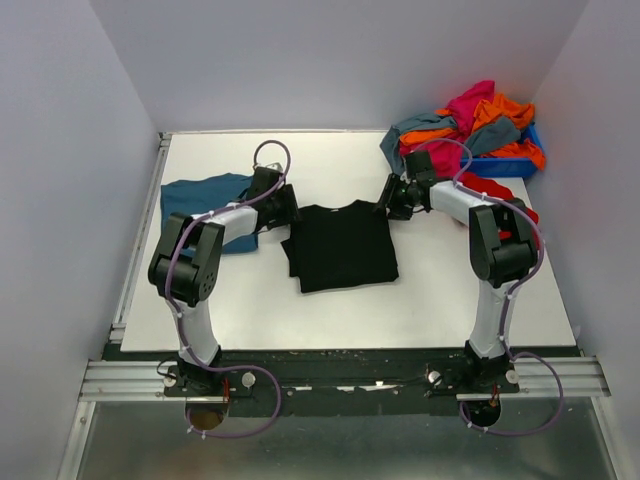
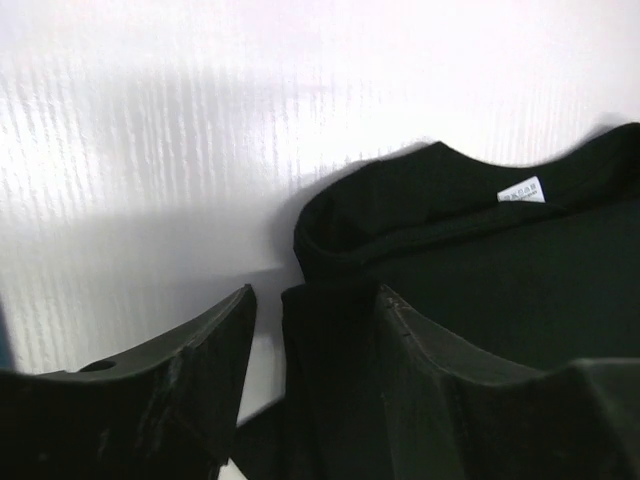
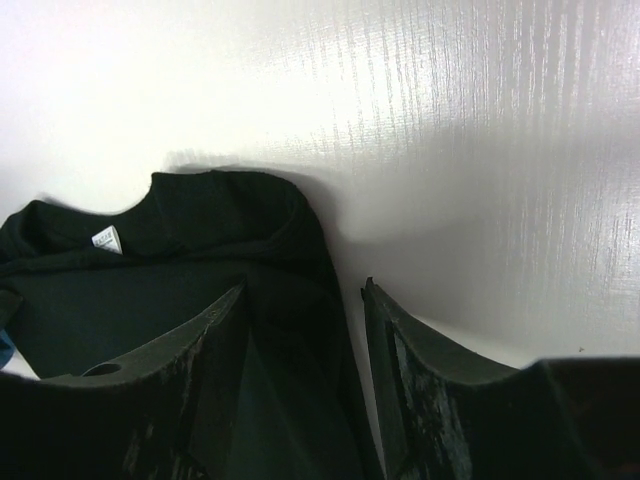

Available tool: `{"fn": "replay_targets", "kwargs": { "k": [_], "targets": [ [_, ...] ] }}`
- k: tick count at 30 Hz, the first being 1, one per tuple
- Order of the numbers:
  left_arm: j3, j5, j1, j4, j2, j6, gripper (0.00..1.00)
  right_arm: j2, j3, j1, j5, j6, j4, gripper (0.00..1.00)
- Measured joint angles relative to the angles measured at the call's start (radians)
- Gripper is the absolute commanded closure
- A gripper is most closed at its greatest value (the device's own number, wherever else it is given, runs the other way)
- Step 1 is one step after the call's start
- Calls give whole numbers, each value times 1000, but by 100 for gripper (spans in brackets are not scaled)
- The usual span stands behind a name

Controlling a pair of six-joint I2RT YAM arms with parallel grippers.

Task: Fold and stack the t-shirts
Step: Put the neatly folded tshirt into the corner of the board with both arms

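A black t-shirt (image 1: pixel 340 245) lies folded in the middle of the table, collar to the far side. My left gripper (image 1: pixel 287 205) is open at its far left corner; in the left wrist view (image 2: pixel 315 300) the shirt's edge (image 2: pixel 330 340) lies between the spread fingers. My right gripper (image 1: pixel 387 203) is open at the far right corner; the right wrist view (image 3: pixel 305 290) shows the shirt's edge (image 3: pixel 300 330) between its fingers. A white label (image 2: pixel 522 190) shows inside the collar. A folded teal-blue t-shirt (image 1: pixel 205 205) lies at the left.
A pile of magenta, orange, red and grey-blue t-shirts (image 1: pixel 470 130) fills a small blue bin (image 1: pixel 510 165) at the far right corner. White walls close in the table (image 1: pixel 330 300) on the left, back and right.
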Motion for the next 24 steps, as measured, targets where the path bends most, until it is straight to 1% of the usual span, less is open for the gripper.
{"fn": "replay_targets", "kwargs": {
  "k": [7,9,10,13,17,20,21,23,24],
  "targets": [
    [27,36,13,32,38,-6,42,10,18,7,10,-2,-18,45],
    [32,53,13,58,52,-14,42,18,30,13,17,-2,-27,48],
    [35,63,13,72,60,-18,43,22,40,15,21,-2,-37,51],
    [46,87,13,105,81,-35,47,43,71,20,29,-3,-56,51],
    [64,111,14,139,111,-60,54,53,92,27,43,-3,-73,52],
    [69,130,14,169,130,-80,63,54,95,32,48,-3,-77,51],
    [69,135,14,175,134,-84,64,55,97,33,48,-2,-79,52],
    [69,143,14,188,142,-96,75,56,102,39,52,-3,-83,53],
    [69,148,14,195,145,-105,80,58,104,41,53,-3,-84,59]
  ]
}}
